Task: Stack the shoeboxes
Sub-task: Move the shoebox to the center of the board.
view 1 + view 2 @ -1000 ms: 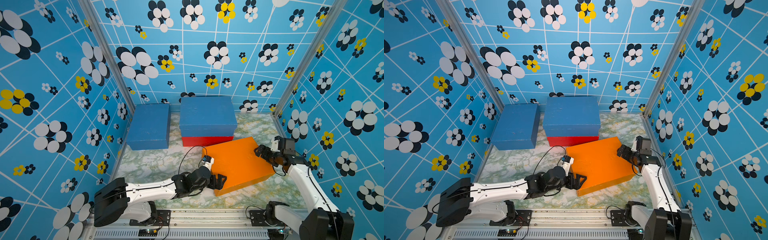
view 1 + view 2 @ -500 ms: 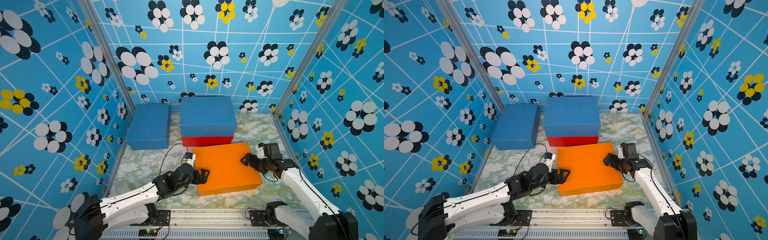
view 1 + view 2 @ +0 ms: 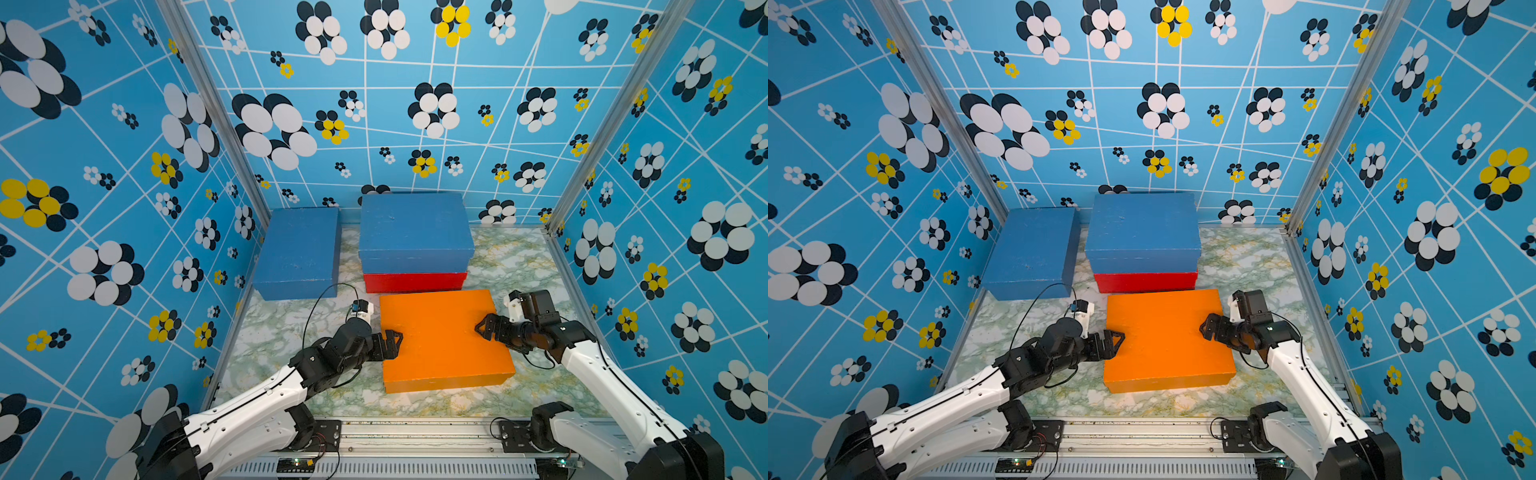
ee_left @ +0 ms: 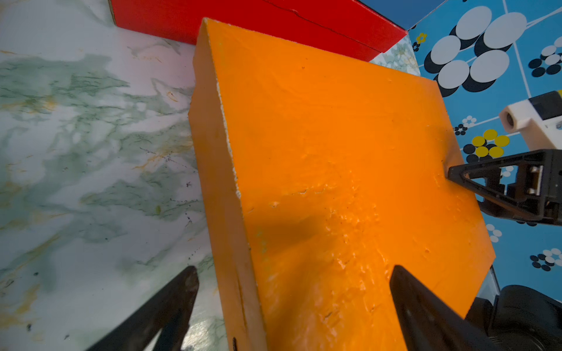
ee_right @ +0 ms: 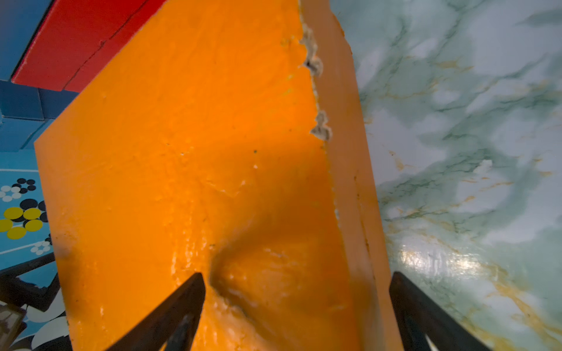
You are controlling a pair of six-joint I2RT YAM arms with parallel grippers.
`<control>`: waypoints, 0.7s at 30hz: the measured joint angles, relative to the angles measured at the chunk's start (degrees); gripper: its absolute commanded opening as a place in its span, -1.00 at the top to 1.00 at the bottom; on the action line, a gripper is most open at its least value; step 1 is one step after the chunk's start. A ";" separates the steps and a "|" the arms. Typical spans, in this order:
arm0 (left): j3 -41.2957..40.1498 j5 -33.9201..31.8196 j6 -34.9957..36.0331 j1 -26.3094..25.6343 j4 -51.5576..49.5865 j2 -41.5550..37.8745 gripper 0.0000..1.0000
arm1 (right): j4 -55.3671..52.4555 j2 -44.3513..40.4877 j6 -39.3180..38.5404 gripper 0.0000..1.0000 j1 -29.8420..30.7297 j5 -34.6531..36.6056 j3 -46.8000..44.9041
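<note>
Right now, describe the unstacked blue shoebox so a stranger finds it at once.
Look to the far edge of the marble table. The blue shoebox in the left corner lies directly on it; its blue twin sits atop the red shoebox.

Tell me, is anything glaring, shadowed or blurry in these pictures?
Right wrist view: a white glare patch sits on the marble tabletop, and the right gripper's fingers look soft, out of focus. Left wrist view: a dark soft-edged shadow crosses the orange shoebox; the left gripper's fingers blur too. Both top views: even light, sharp, patterned walls splaying outward as through a wide lens.
</note>
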 measured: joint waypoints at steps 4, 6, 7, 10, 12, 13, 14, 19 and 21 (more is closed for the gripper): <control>0.00 0.28 0.00 0.04 0.04 0.92 -0.99 | -0.22 1.92 -1.49 -0.94 0.00 0.85 2.16; 0.00 0.28 0.00 0.04 0.11 1.16 -0.99 | -0.17 3.15 -2.25 -0.91 0.00 0.68 3.19; 0.00 0.31 0.02 0.07 0.26 1.46 -0.99 | -0.17 3.78 -2.56 -0.90 0.00 0.44 3.61; 0.00 0.72 0.04 0.07 1.44 3.56 -0.99 | -0.02 5.81 -3.56 -0.85 0.00 -0.98 4.26; 0.02 1.11 0.00 0.11 2.51 5.33 -0.99 | 0.00 6.54 -3.89 -0.82 0.00 -1.95 4.26; 0.02 1.40 0.02 0.17 3.13 6.43 -0.99 | 0.04 6.71 -3.91 -0.81 0.00 -2.40 4.22; 0.02 1.68 0.02 0.24 3.65 7.37 -0.99 | 0.26 6.69 -3.93 -0.79 0.00 -2.93 4.11; 0.66 2.23 0.20 0.59 5.22 9.70 -0.99 | 1.75 6.32 -3.65 -0.72 0.00 -5.49 3.10; 0.72 2.21 0.44 1.27 5.07 9.70 -0.99 | 2.54 6.21 -3.41 -0.69 0.11 -6.47 2.58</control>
